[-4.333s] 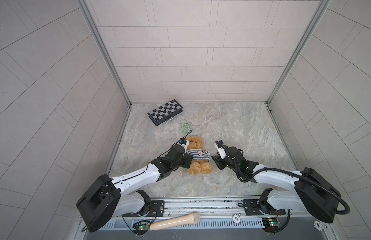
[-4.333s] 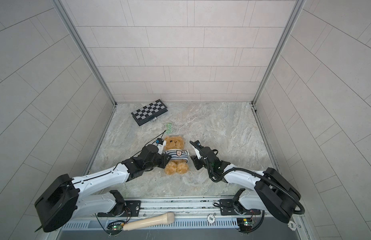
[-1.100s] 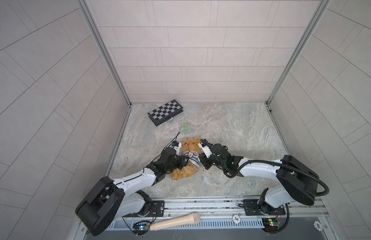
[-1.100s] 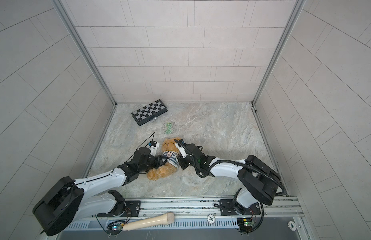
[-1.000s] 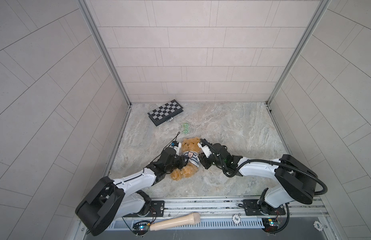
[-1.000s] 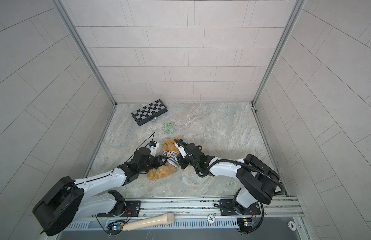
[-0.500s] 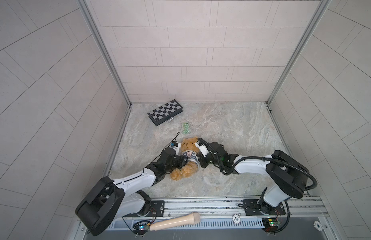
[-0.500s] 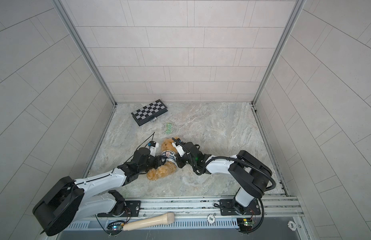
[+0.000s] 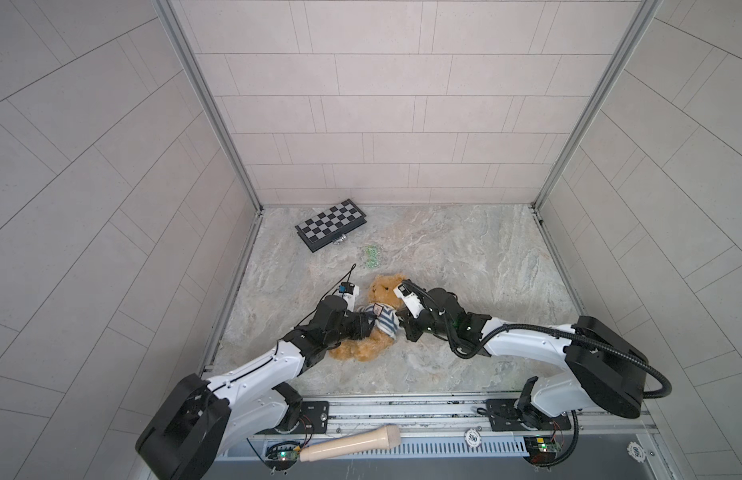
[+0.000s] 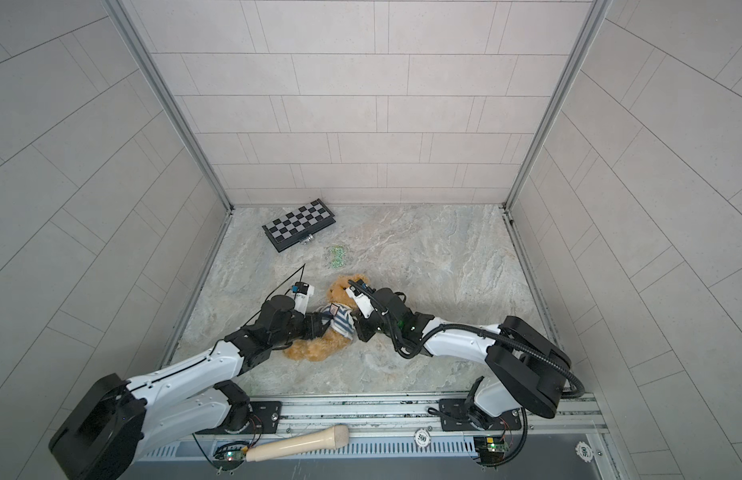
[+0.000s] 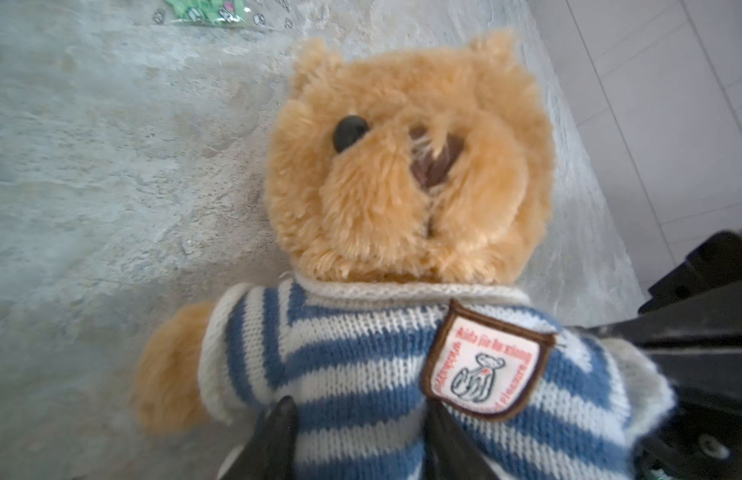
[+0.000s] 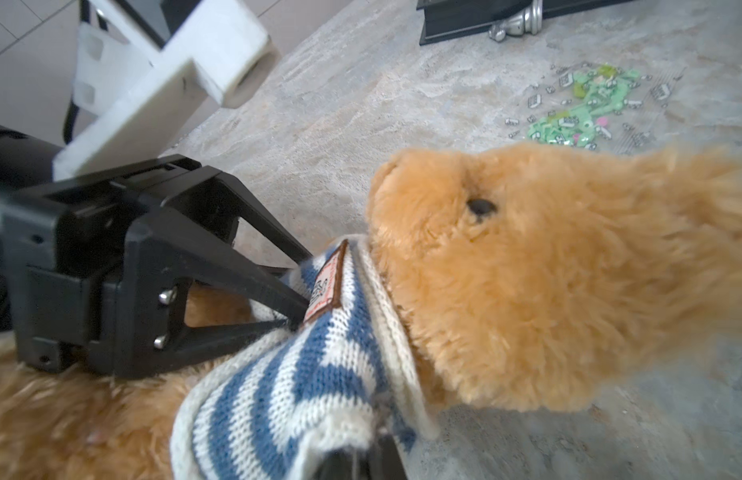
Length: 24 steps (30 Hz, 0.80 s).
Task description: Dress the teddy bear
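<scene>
Plush teddy bear [image 11: 402, 174] looks light and floppy, best held by its knit sweater [image 11: 340, 365]. Its edge is pinched in the right gripper [image 12: 361, 455], while the left gripper [image 11: 359, 411] sits parted against the chest.

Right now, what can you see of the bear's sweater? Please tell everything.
The sweater is knitted, striped blue and white, with cream collar and cuffs and a brown-edged patch on the chest. It is on the bear, which lies face up; one paw shows through a sleeve. The left gripper, jaws apart, touches its front; the right gripper is shut on its edge.
</scene>
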Tool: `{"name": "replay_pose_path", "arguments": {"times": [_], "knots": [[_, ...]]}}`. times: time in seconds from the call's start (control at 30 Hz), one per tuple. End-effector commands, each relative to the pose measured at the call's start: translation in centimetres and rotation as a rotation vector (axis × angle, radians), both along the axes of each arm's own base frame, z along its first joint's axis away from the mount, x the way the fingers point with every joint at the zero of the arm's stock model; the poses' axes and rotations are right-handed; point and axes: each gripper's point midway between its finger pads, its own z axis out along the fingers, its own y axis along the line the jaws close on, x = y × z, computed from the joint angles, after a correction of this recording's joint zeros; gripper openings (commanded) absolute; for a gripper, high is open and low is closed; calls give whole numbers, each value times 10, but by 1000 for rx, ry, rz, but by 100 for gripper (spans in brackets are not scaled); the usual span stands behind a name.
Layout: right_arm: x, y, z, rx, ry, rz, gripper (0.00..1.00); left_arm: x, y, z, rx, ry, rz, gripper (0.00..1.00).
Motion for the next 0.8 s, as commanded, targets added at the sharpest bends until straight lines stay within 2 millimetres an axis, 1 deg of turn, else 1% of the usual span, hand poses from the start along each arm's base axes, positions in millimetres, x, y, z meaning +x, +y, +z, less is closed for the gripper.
{"name": "replay_pose_path", "arguments": {"times": [0.0,0.13,0.2,0.33,0.47,0.5,0.57,0.63,0.7,0.73,0.77], "knots": [[-4,3,21,34,-50,19,0,-3,11,12,53,-5,8,58],[-2,0,26,26,-67,-1,0,-9,6,38,-10,-33,-15,63],[-1,-1,26,23,-70,-8,0,-13,3,45,-34,-38,-28,65],[1,-5,21,8,-69,-33,0,-16,1,48,-54,-32,-34,65],[1,-5,16,-3,-59,-32,0,-18,-7,53,-99,-39,-62,59],[1,-4,16,-3,-57,-32,0,-19,-9,51,-98,-35,-70,58],[1,-4,16,4,-57,-31,1,-16,-10,43,-82,-18,-58,53],[2,-3,21,16,-67,-28,6,-13,-12,31,-72,6,-41,48],[0,-4,25,20,-76,-22,13,-10,-15,24,-80,16,-33,43],[-3,-9,16,-1,-66,-19,16,-10,-17,20,-80,24,-31,41],[-5,-12,15,-7,-67,-17,19,-9,-18,17,-78,25,-30,39]]}}
